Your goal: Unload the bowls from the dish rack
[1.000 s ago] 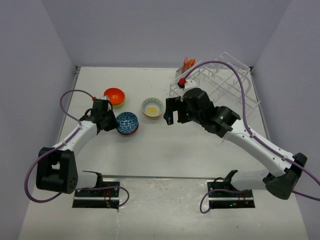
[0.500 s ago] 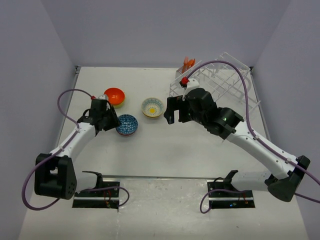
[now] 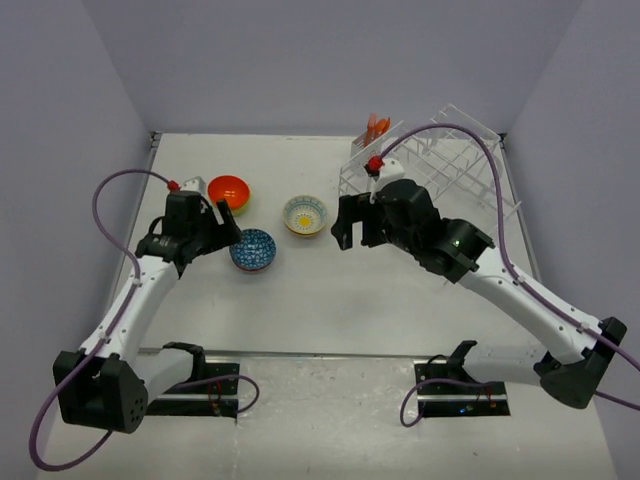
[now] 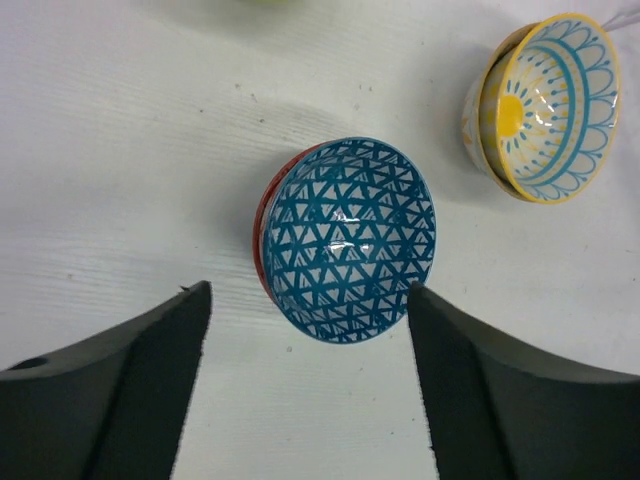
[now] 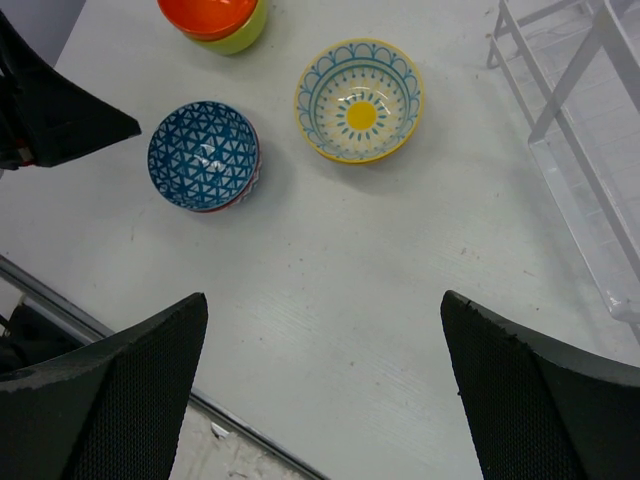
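All visible bowls are sitting on the surface, the rack seemingly holding none; I am opening my left pincer and keeping my right pincer spread.

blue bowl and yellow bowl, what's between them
Only bare table lies between the blue bowl and the yellow bowl, seen in the right wrist view.

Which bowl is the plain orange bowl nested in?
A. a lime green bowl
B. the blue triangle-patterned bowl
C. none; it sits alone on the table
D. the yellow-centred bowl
A: in the right wrist view the orange bowl sits inside a lime green bowl, whose side shows as a crescent beneath it.
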